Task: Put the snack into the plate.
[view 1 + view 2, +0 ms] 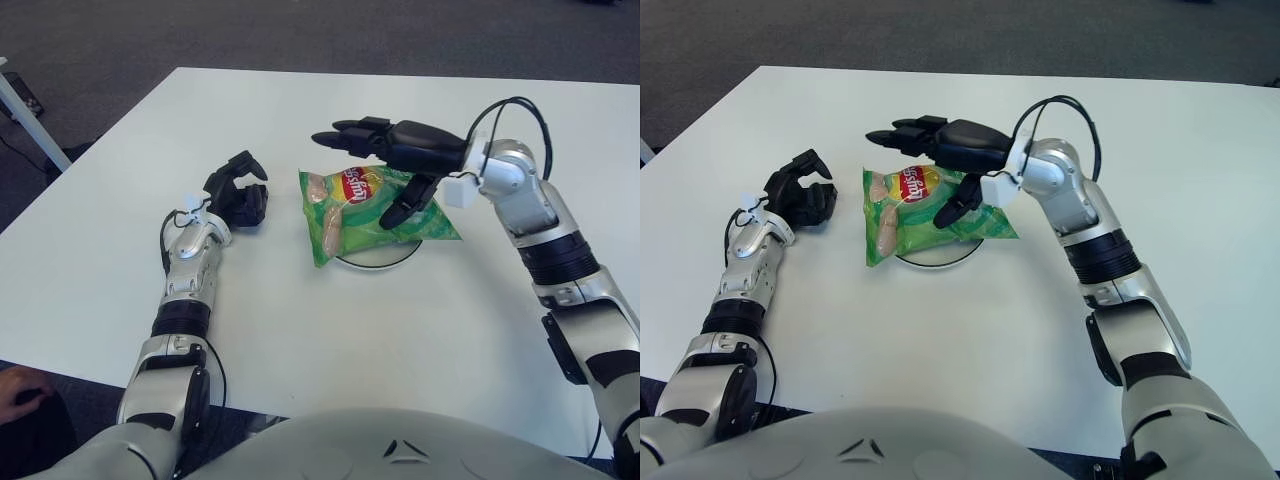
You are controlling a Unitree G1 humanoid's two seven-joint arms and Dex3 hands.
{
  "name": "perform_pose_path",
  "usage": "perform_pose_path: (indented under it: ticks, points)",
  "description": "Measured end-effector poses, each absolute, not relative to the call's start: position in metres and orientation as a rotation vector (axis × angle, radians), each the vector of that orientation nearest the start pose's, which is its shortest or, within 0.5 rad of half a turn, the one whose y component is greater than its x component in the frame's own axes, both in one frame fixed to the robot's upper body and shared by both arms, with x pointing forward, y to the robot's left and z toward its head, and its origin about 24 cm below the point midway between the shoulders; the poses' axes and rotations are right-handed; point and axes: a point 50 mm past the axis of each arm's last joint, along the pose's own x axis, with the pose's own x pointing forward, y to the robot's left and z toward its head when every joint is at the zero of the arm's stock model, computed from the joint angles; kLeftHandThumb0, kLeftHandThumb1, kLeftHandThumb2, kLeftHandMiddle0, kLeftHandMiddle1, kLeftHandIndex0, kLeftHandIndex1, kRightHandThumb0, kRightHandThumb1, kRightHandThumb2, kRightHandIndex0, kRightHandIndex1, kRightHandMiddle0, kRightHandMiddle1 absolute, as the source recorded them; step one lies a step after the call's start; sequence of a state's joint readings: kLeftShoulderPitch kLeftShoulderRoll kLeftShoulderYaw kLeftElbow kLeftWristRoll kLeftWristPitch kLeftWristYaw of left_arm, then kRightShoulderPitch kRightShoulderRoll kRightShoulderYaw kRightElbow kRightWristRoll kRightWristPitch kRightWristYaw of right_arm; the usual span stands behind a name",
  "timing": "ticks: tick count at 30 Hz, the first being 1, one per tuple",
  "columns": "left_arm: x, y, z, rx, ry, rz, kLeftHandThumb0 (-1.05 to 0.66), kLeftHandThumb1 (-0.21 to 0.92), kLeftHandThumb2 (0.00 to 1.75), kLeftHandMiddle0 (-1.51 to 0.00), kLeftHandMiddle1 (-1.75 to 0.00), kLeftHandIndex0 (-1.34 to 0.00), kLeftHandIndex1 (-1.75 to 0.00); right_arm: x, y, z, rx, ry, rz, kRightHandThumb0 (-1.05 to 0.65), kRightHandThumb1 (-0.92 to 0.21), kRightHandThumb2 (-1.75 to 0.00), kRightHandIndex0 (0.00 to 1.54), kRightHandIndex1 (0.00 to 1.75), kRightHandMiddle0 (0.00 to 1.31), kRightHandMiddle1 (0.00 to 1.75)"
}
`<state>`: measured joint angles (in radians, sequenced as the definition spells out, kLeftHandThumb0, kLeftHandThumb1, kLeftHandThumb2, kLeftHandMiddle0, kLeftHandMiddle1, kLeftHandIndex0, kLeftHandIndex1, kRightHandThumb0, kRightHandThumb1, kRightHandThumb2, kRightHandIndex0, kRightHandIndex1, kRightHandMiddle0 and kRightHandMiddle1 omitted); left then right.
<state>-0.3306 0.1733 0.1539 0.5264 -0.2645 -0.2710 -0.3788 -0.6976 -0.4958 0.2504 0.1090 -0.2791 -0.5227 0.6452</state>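
A green Lay's snack bag (pixel 362 212) lies on the small round plate (pixel 380 260), covering most of it; only the plate's front rim shows. My right hand (pixel 385 160) hovers just above the bag's far edge, fingers spread and holding nothing, thumb pointing down toward the bag. My left hand (pixel 238 193) shows to the left of the bag, with its fingers curled and nothing in them.
The white table (pixel 330 320) extends around the plate, with its left edge and far edge bordering dark carpet. A white table leg (pixel 30 120) shows at the far left. A person's hand (pixel 22 385) appears at the bottom left corner.
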Motion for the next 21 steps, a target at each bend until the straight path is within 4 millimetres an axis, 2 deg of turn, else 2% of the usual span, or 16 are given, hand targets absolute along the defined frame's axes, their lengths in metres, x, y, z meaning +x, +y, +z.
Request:
perform_pose_path:
  ticks: [8,17,21]
  points:
    - [0.309,0.195,0.047,-0.101,-0.125,-0.213,-0.49,0.3,1.33,-1.33,-1.75,-0.63,-1.75,0.31,-0.114,0.215,-1.182,-0.717,0.84,-0.87,-0.64,-0.59,0.06,0.03,0.0,0.0]
    - [0.309,0.195,0.047,-0.101,-0.127,-0.212,-0.49,0.29,1.34,-1.33,-1.75,-0.63,-1.75,0.312,-0.127,0.22,-1.267,-0.694,0.808,-0.98,-0.76,-0.45,0.08,0.03,0.0,0.0]
    - [0.309,0.195,0.047,-0.102,-0.128,-0.213,-0.49,0.29,1.35,-1.33,-1.75,-0.63,-1.75,0.313,-0.14,0.226,-1.311,-0.691,0.772,-1.01,-0.8,-0.39,0.1,0.04,0.0,0.0]
